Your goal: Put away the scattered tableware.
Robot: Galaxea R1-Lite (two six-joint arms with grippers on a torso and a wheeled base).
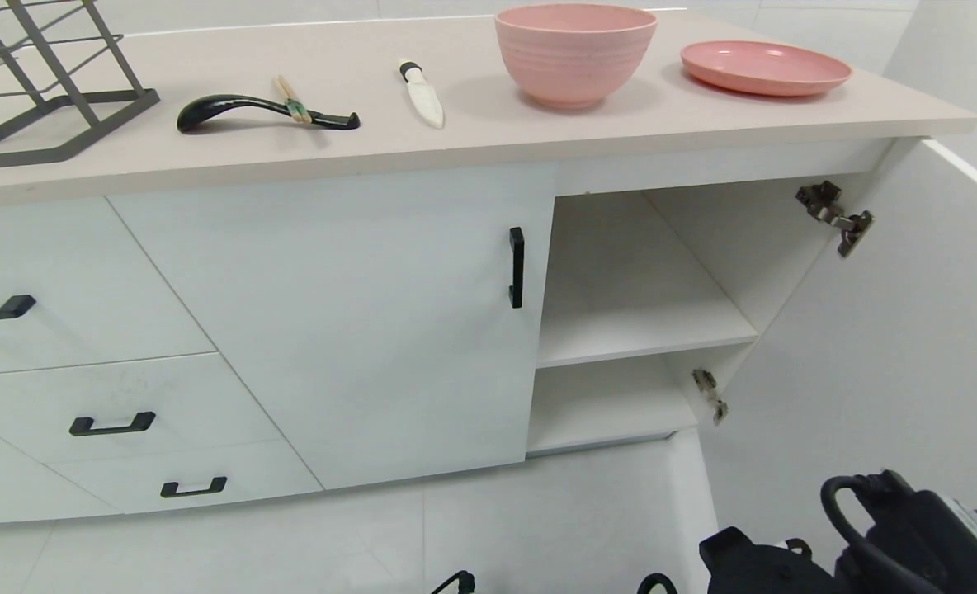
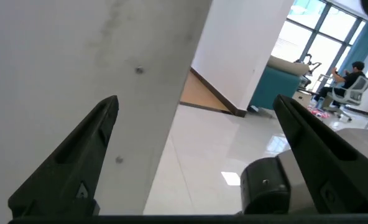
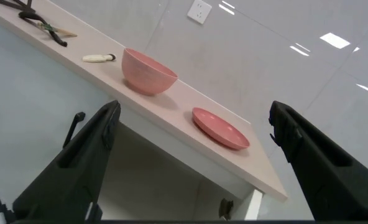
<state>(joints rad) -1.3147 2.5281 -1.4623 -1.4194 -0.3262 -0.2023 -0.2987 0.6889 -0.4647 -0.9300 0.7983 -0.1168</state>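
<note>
head view: the task's things all lie on the pale beige worktop [image 1: 472, 140] across the top of the frame. the light pink ribbed bowl [image 1: 575, 51] sits upper centre, with the flat pink plate [image 1: 765, 66] to its right near the worktop's end. the white-bladed knife with a black band [image 1: 422, 92] lies left of the bowl. further left is the black curved ladle [image 1: 249, 109], with the wooden chopsticks [image 1: 292, 101] lying across its handle. the white cupboard [image 1: 637, 330] stands open at centre right, its shelf bare. nothing looks put away yet, so you are probably at the approach. the plate nearest the opening seems the easy first pick; come at its rim from the side.

left wrist view: the left pincer [image 2: 196, 102] is spread, holding nothing, facing a white panel and floor, well away from the tableware.

right wrist view: the right pincer [image 3: 194, 109] is spread wide and holds nothing. it sits higher than the worktop edge, looking across at bowl and plate. keep clear of that edge as you reach in.
</note>
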